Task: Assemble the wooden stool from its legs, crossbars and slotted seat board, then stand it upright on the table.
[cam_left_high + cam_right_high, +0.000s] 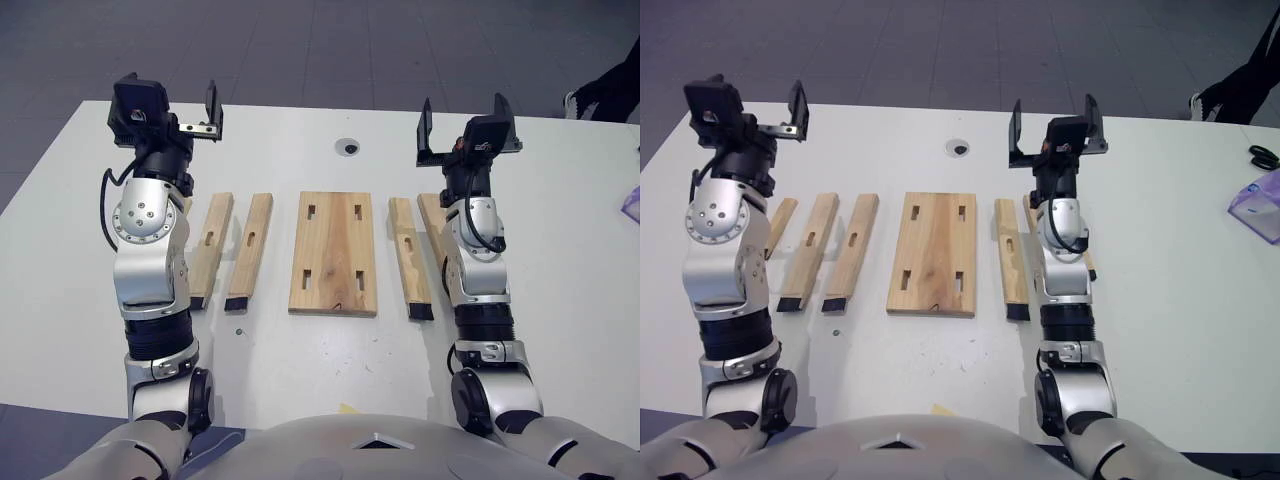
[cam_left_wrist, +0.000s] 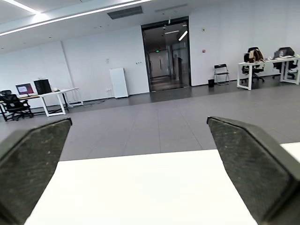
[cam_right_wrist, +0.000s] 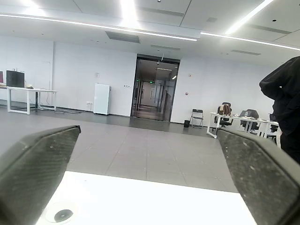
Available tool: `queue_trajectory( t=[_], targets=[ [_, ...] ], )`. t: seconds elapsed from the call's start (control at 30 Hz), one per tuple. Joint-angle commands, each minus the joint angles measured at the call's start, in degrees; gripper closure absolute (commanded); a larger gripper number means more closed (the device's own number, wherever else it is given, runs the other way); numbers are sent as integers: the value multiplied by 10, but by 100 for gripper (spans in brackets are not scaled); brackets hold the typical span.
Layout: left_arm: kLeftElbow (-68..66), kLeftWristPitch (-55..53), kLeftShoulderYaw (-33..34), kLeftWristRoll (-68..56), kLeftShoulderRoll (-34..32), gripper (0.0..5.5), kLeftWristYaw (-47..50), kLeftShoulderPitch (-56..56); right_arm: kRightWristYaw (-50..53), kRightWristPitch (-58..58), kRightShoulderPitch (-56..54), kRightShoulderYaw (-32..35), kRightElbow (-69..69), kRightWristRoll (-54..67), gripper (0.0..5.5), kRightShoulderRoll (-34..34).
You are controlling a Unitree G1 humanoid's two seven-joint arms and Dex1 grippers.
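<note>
Left pincer [image 1: 175,112] & right pincer [image 1: 464,118] both spread wide, empty. Slotted seat board [image 1: 333,253] betw. them, nearer robot: prob. stiff, light, grippy wood; pinch a long edge.

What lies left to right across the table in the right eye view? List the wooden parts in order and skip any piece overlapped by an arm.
Short wooden piece → first slotted leg → second slotted leg → slotted seat board → third slotted leg.

Left arm [image 1: 150,270] and right arm [image 1: 478,270] are gleaming silver, wearing black bands and cables; left gripper [image 1: 172,112] and right gripper [image 1: 464,122] are showing black.
</note>
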State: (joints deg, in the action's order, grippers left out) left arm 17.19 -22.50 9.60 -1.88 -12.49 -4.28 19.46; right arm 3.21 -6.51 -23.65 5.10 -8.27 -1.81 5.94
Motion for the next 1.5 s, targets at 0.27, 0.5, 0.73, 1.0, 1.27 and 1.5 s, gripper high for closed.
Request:
queue_trajectory(
  t=[0.27,0.5,0.73,1.0,1.27,1.5],
  targets=[
    [24,-20,-11,2,-20,13,-16,-32,-15,37,7,29,50,9,10,40],
    [41,-100,34,-44,-73,13,-80,-104,-23,75,60,58,102,16,10,69],
    [-167,-78,93,-93,-148,13,-169,-78,-28,79,44,69,89,17,10,82],
    [-437,-17,64,-86,-217,13,-287,-41,-24,66,39,79,75,19,10,89],
    [-524,15,-4,-48,-264,131,-351,-38,-5,65,56,75,88,14,10,74],
    [-561,18,-56,-31,-297,244,-404,-49,12,61,66,66,100,6,10,57]
  ],
)
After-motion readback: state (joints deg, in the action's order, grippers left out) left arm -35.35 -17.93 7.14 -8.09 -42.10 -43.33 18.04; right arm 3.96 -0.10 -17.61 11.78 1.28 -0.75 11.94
